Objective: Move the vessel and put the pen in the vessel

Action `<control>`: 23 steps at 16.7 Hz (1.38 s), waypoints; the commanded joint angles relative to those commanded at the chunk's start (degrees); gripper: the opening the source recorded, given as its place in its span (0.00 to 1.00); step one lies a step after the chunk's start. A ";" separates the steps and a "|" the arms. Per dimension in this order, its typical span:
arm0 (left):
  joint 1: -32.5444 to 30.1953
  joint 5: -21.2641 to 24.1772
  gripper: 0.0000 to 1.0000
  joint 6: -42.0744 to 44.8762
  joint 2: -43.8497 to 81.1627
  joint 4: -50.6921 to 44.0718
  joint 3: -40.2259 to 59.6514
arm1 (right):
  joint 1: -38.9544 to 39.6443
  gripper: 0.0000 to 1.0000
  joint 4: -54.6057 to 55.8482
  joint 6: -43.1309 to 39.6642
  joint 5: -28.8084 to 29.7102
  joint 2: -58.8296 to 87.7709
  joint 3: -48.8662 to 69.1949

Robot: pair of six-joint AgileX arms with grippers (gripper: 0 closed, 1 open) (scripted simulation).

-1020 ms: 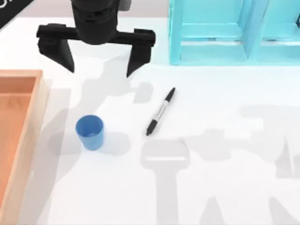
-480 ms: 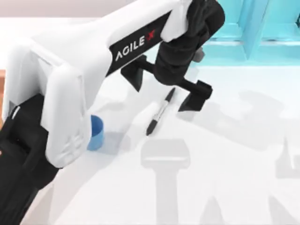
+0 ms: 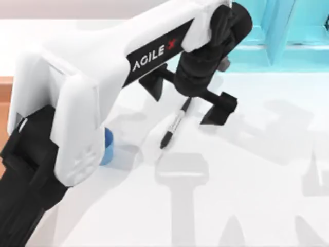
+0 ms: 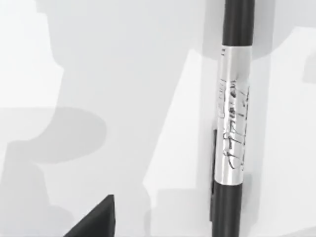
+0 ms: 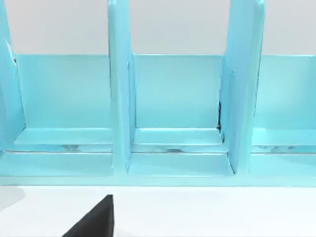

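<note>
Left claw [image 3: 189, 103]: spread wide over the upper end of the pen, one black finger on each side of it, gripping nothing.
Left arm [image 3: 97, 72]: the white AgileX arm reaches in from the lower left, across the counter toward the middle.
Pen [image 3: 173, 125]: one — black with a pale printed middle band, lying flat on the white counter [image 3: 257, 195] on a slant, its upper end under the claw. In the left wrist view the pen [image 4: 232, 118] runs along the picture with its printed band plain to see.
Cup [image 3: 107, 146]: one, blue, standing on the counter left of the pen and apart from it — mostly hidden behind the left arm.
Shelf [image 3: 288, 41]: one, turquoise, at the counter's far right.
Tray [image 3: 5, 87]: one wooden tray, a sliver at the left edge.
Right wrist view: faces the shelf [image 5: 168, 123] and its upright dividers; whether the right claw is spread or closed, I cannot tell.
</note>
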 joint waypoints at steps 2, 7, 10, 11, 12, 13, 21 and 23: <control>0.38 -0.02 1.00 0.50 0.47 3.29 -2.59 | 0.00 1.00 0.00 0.00 0.00 0.00 0.00; 1.58 0.04 1.00 1.79 2.77 13.64 -10.38 | 0.00 1.00 0.00 0.00 0.00 0.00 0.00; 2.13 0.08 1.00 2.32 3.51 17.45 -13.33 | 0.00 1.00 0.00 0.00 0.00 0.00 0.00; 2.17 0.08 1.00 2.37 3.56 17.74 -13.57 | 0.00 1.00 0.00 0.00 0.00 0.00 0.00; 2.17 0.08 1.00 2.37 3.56 17.74 -13.57 | 0.00 1.00 0.00 0.00 0.00 0.00 0.00; 2.17 0.08 1.00 2.37 3.56 17.74 -13.57 | 0.00 1.00 0.00 0.00 0.00 0.00 0.00; 2.17 0.08 0.47 2.37 3.56 17.74 -13.57 | 0.00 1.00 0.00 0.00 0.00 0.00 0.00; 2.17 0.08 0.32 2.37 3.56 17.74 -13.57 | 0.00 1.00 0.00 0.00 0.00 0.00 0.00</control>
